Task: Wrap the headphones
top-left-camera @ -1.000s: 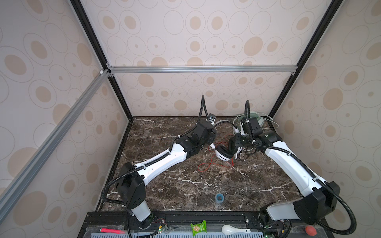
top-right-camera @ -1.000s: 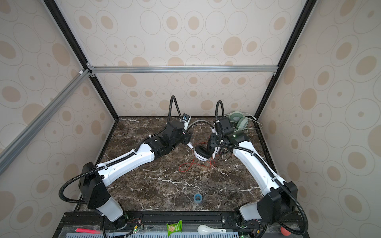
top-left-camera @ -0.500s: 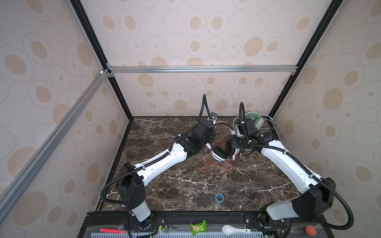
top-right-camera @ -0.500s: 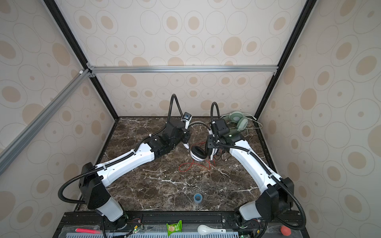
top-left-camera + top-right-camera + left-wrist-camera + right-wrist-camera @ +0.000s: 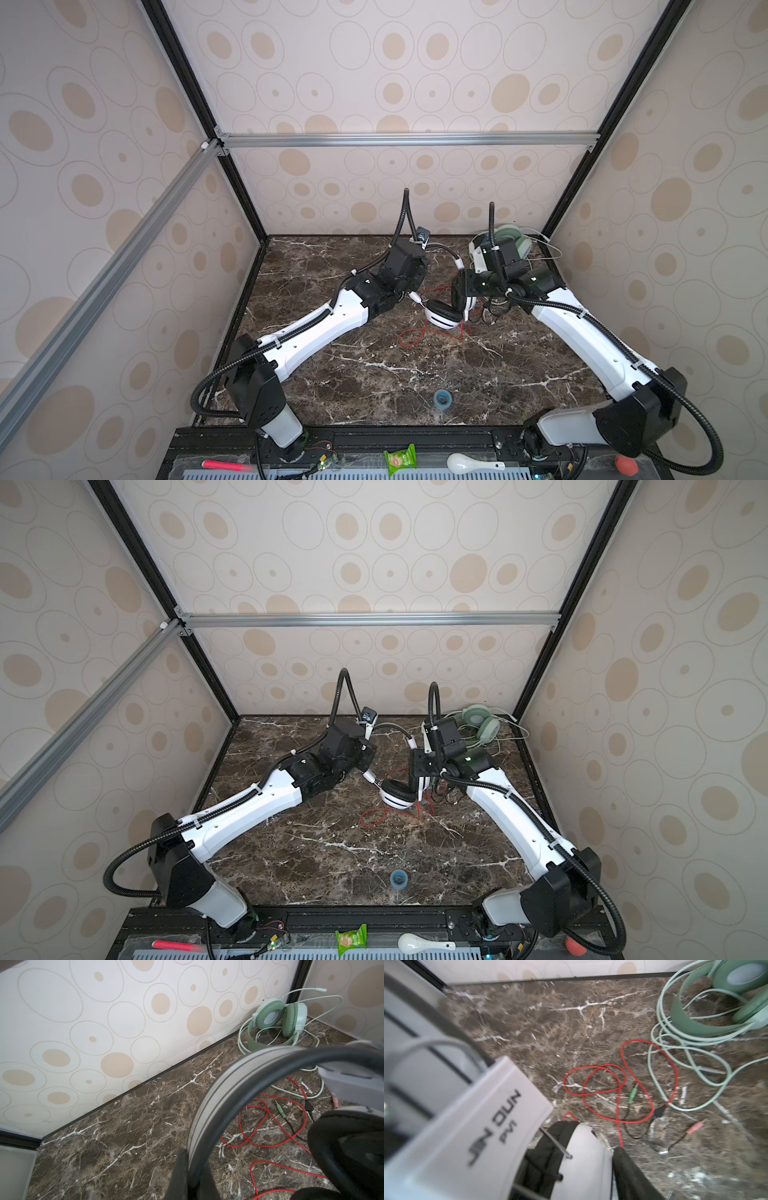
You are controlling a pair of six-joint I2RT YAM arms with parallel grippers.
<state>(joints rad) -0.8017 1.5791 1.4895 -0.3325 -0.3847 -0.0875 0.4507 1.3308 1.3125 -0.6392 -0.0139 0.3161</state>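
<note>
The white headphones [image 5: 442,318] [image 5: 397,798], with black ear pads and a grey headband [image 5: 218,1088], hang between my two arms at mid-table. My left gripper [image 5: 409,293] [image 5: 192,1159] is shut on the headband, which is pinched between both fingers. My right gripper [image 5: 463,297] [image 5: 577,1153] stands open around the white ear cup [image 5: 583,1167]. One dark finger [image 5: 629,1174] sits just beside the cup; the other is hidden. The thin red cord [image 5: 415,336] [image 5: 602,1088] lies loose in loops on the marble. The mint green headphones [image 5: 513,245] [image 5: 276,1018] rest in the back right corner.
The mint cord [image 5: 675,1059] spreads over the marble beside the red loops, close to the green plug [image 5: 632,1095] and pink plug [image 5: 694,1127]. A blue tape roll [image 5: 441,400] lies near the front edge. Walls enclose three sides. A green packet [image 5: 400,458] and white spoon [image 5: 465,462] sit on the front ledge.
My left gripper has closed onto the grey headband. My right gripper's jaws have widened around the ear cup, and the right arm has carried the headphones slightly left.
</note>
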